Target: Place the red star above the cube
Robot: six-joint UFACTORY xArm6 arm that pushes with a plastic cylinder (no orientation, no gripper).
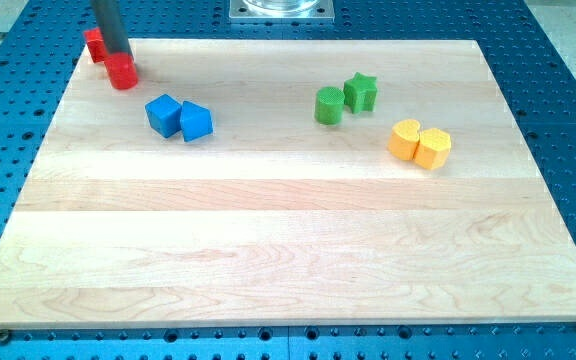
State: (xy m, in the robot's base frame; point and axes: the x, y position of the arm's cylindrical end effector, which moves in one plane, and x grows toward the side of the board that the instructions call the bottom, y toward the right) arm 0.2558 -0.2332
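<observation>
My tip is at the view's top left, near the board's corner. It stands between two red blocks and seems to touch both. One red block lies just to its left, at the board's top edge, partly hidden by the rod. The other red block lies just below the tip. I cannot tell which of them is the star. The blue cube sits below and to the right of the tip. A second blue block touches the cube's right side.
A green cylinder and a green star sit together right of centre near the top. Two yellow blocks touch each other further right. The wooden board lies on a blue perforated table.
</observation>
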